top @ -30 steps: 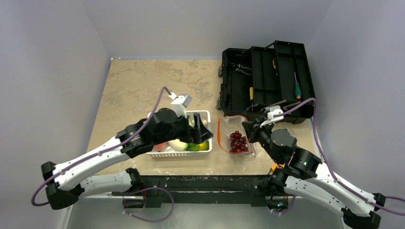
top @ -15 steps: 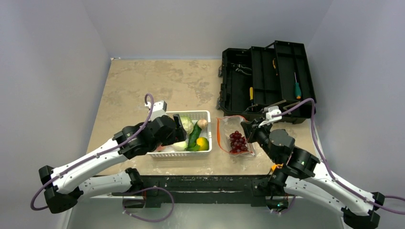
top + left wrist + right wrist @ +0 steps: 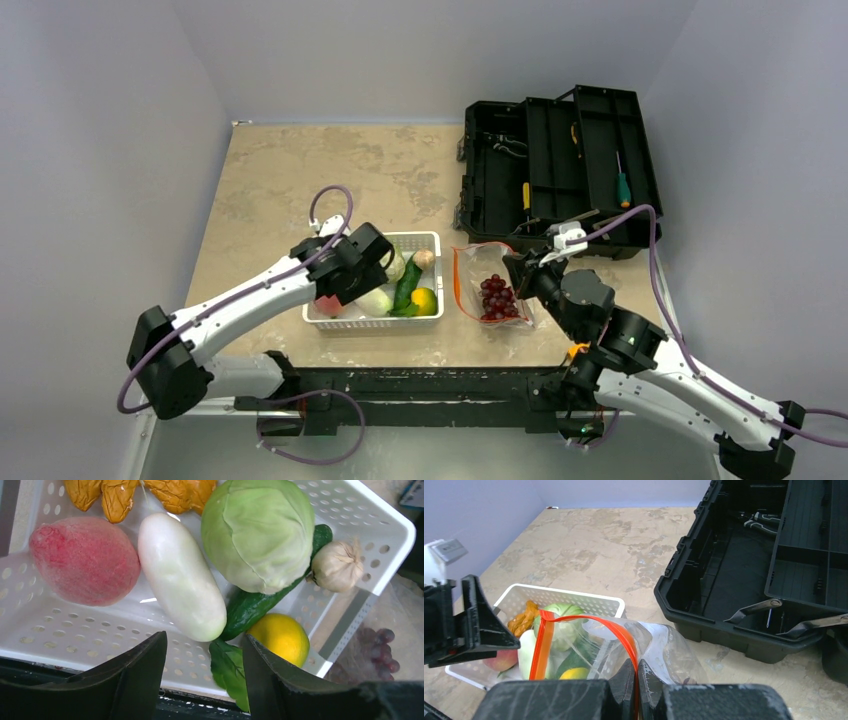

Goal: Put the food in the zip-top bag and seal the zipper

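The white basket (image 3: 380,525) holds the food: a pink peach (image 3: 85,560), a white radish (image 3: 180,575), a green cabbage (image 3: 260,530), a cucumber (image 3: 255,605), a yellow mango (image 3: 280,637), a garlic bulb (image 3: 337,565) and orange pieces (image 3: 120,495). My left gripper (image 3: 204,640) hangs open just over the basket's near side, its jaws either side of a green leaf below the radish's tip, gripping nothing. The zip-top bag (image 3: 490,285) lies right of the basket with purple grapes (image 3: 497,297) inside. My right gripper (image 3: 636,672) is shut on its orange-red zipper (image 3: 621,630), holding the mouth raised and open.
An open black toolbox (image 3: 555,170) with tools stands at the back right, just behind the bag. The basket (image 3: 420,236) sits near the table's front edge. Bare tabletop (image 3: 300,170) stretches behind and left of the basket.
My left gripper has swung from the basket's right end back toward its left side and come lower over the food, its jaws narrowing. The right gripper and bag have stayed put.
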Motion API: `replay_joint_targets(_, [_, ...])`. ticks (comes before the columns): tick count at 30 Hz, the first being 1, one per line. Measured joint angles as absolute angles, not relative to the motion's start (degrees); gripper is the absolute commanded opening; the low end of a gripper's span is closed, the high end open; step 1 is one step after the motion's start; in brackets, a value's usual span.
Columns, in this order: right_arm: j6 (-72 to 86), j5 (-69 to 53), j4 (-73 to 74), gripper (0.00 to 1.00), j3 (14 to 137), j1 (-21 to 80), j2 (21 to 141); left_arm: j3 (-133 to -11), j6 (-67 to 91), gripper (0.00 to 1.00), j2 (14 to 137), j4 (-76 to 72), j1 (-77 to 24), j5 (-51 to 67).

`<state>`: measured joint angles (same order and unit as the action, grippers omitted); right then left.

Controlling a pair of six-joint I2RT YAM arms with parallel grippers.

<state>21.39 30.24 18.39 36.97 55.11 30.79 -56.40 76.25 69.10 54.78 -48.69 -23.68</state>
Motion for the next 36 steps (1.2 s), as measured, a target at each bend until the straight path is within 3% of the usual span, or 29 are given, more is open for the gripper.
replay_joint_targets(11, [21.4, 30.2, 18.1, 0.0, 36.4, 55.1, 30.7, -55.9, 82.8, 0.64, 77.0, 50.2, -44.3, -14.8])
replay_joint_targets(23, [21.3, 30.2, 17.8, 0.0, 36.2, 55.1, 30.9, -50.0, 90.5, 0.61, 80.5, 46.0, -42.7, -10.7])
replay_joint_targets(27, [21.3, 30.2, 17.5, 0.0, 36.0, 55.1, 31.1, -50.0, 90.7, 0.55, 83.1, 44.9, -42.0, -10.6])
replay_joint_targets(31, [21.3, 30.2, 17.5, 0.0, 35.9, 55.1, 31.1, -50.0, 90.5, 0.37, 83.6, 44.6, -41.9, -10.1])
replay_joint_targets(36, [21.2, 30.2, 17.3, 0.0, 35.9, 55.1, 31.2, -50.0, 90.1, 0.24, 82.8, 45.0, -41.9, -10.4])
